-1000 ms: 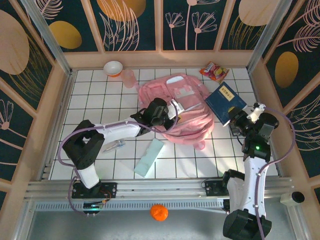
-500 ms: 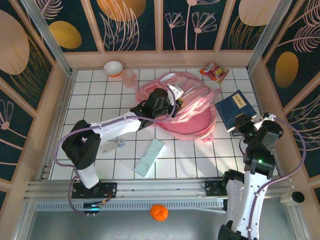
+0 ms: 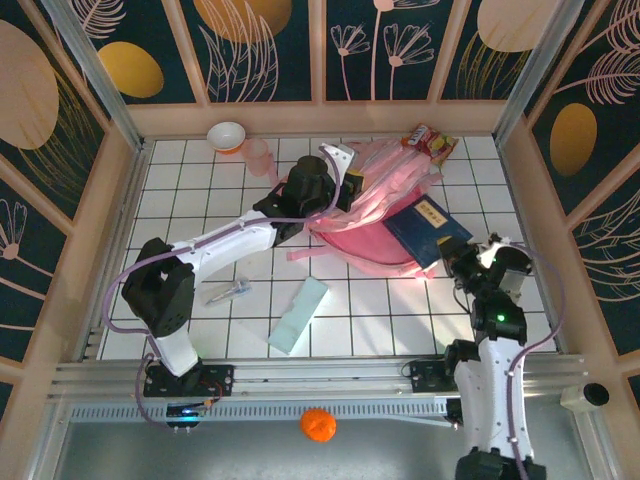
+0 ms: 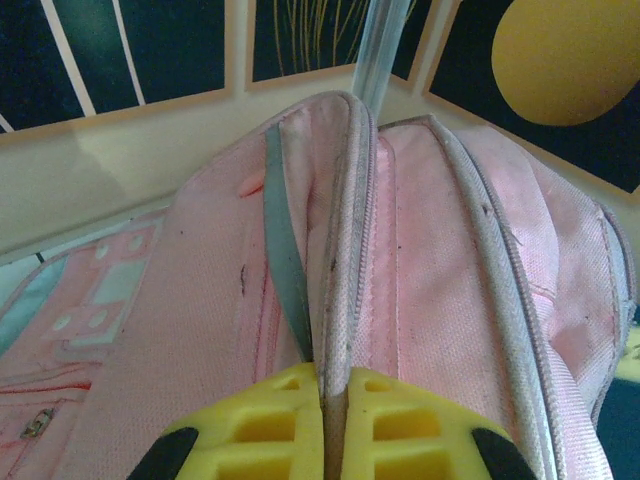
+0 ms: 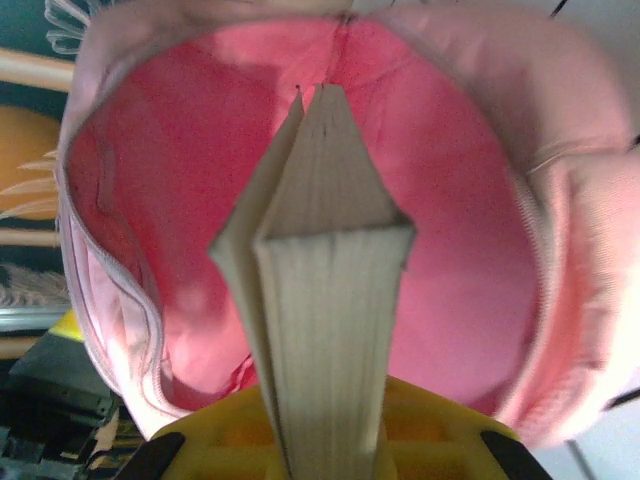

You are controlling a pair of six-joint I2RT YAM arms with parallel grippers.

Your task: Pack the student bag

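Bag: the student bag (image 3: 385, 190), soft and pink, lies near the middle of the white tiled table (image 3: 200, 200), its mouth lifted and facing the right arm
Left claw: the left gripper (image 4: 333, 390) is pinched tight on the bag's zip rim, holding the opening up
Right claw: the right gripper (image 5: 325, 435) is narrow, clamped on one end of the blue book (image 3: 425, 225)
Book: its far end sits at the mouth, aimed at the pink lining; one cover splays off the pages
Risk: the loose cover may snag the rim, the thin rim may slip from the pinch and close the mouth, or the push may shove the bag away
Nearby: a snack packet (image 3: 430, 143) just beside the bag
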